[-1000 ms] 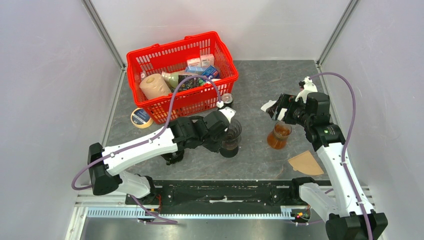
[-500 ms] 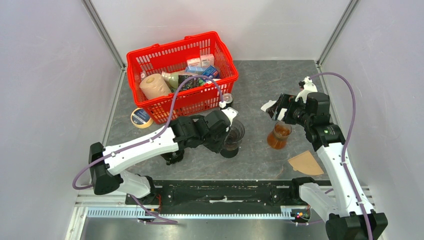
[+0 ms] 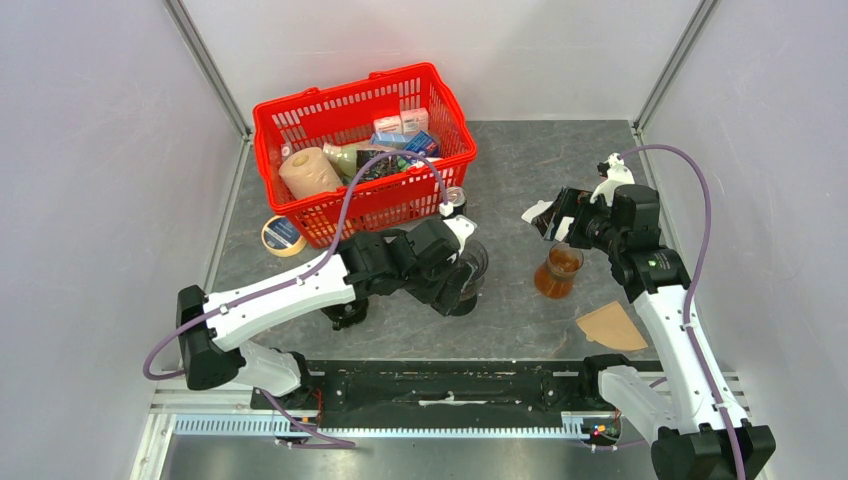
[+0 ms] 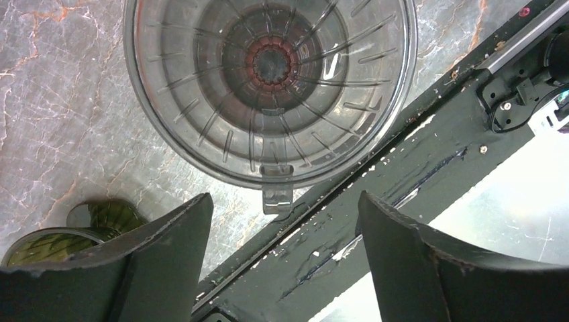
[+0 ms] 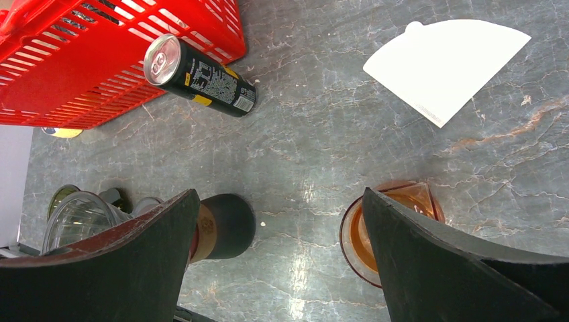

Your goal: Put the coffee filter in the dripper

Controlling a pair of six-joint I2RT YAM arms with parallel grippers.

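On the grey table (image 3: 520, 180), your left gripper (image 4: 280, 204) has spread apart, off the clear dripper (image 4: 268, 87); your right gripper (image 5: 278, 201) stays wide apart.

Dripper (image 4: 272, 87): mouth is lying open just ahead of the left tool (image 4: 283, 208). Counter (image 3: 510, 300): a bare lane is running between dripper and amber glass (image 3: 560, 272). Red basket (image 3: 360, 150) and can (image 5: 201, 77) are crowding the far-left side.

Grey marbled tabletop (image 3: 520, 170) — boxed in by plain white walls (image 3: 90, 150) on three sides.
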